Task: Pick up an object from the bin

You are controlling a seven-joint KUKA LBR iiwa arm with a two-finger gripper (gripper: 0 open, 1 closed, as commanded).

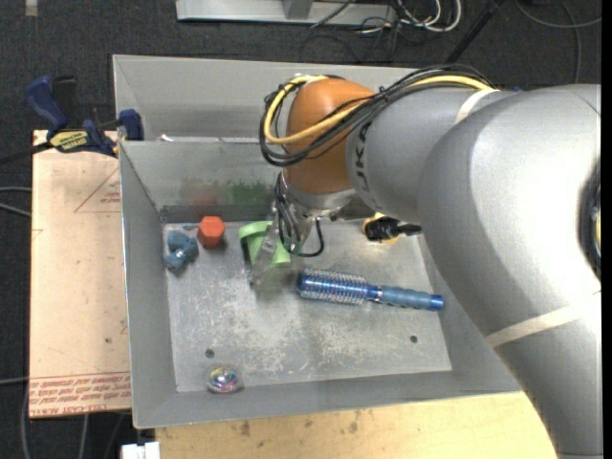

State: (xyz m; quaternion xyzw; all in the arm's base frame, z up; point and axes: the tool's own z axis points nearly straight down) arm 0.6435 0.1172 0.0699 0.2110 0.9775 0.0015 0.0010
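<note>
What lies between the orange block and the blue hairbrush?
In the camera view, a green plastic piece, with the pincer right at it, lies between the orange block and the blue hairbrush.

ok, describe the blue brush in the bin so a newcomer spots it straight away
Look at the floor of the grey metal bin, around its middle, just below the robot's orange wrist cover as the camera sees it. The brush lies flat there, bristled head toward the green piece, handle pointing right. It is the only long thing in the bin; its neighbours are small lumps.

blue brush [368,293], orange blk [211,230], marble [225,381] btm
</note>
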